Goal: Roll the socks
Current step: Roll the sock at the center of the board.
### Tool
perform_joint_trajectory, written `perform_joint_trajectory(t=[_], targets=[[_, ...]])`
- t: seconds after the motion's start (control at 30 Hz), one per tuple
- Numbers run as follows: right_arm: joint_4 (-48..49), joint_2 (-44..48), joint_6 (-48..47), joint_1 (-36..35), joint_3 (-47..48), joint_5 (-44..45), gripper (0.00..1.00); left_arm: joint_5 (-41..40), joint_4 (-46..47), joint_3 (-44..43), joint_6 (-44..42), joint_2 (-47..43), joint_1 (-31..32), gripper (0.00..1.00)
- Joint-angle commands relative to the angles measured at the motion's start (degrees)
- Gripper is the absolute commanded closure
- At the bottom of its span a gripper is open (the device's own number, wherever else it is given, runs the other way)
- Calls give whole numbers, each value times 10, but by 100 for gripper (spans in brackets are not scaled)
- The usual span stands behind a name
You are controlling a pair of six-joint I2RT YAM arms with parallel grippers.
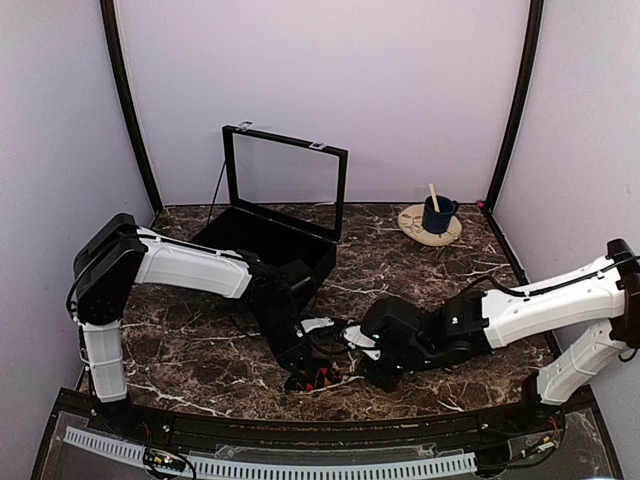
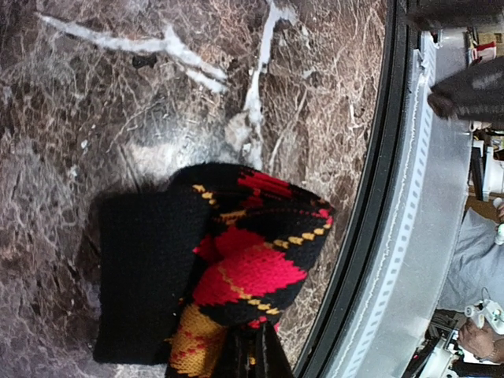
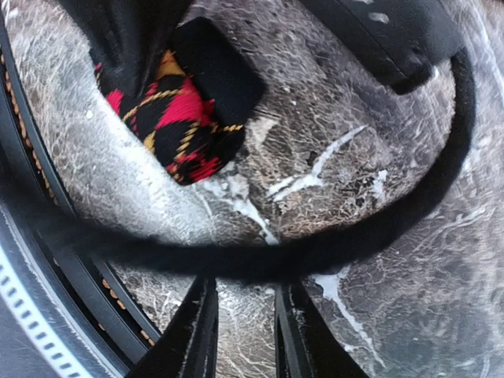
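the socks lie in a loose bundle on the dark marble table, close to its near edge and between the two arms. in the left wrist view the bundle shows a plain black band on one side and black fabric with red diamonds and yellow lines on the other, folded over itself. the left claw is pinched closed on the patterned end of the bundle, its fingers pressed together with fabric running into them. the right claw hangs just beside the bundle, low over the table. its two fingers stand apart with bare marble showing between them, and it grips nothing. a black cable loops across that view.

further back, left of centre, a black box stands open. its lid, a black frame around a clear pane, is raised upright. the inside is too dark to tell what it holds. at the far right a blue cup sits on a round tan plate with a pale stick standing in it, well apart from the socks.
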State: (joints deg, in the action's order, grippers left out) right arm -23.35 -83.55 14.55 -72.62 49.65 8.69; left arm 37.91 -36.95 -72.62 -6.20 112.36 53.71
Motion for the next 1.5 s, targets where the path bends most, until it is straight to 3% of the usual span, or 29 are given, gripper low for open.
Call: perform_joint_trajectory(t=[0.0,0.33,0.63,1.03,1.47], targets=[[28,33,-47,-52,-15,118,75,39,-46,-10,-17,10,-14,100],[53,-33,-163,-142,16,187,69,64,-74,-20,-51,31,-36,100],[86,-129,-242,-167,72,207,65,73,-70,-14,-56,32,-43,100],[149,-210,-315,-166,96,245,57,74,-76,-14,-61,31,-46,100],[188,-220,-374,-128,85,248,55,74,-80,-12,-61,30,-48,100]])
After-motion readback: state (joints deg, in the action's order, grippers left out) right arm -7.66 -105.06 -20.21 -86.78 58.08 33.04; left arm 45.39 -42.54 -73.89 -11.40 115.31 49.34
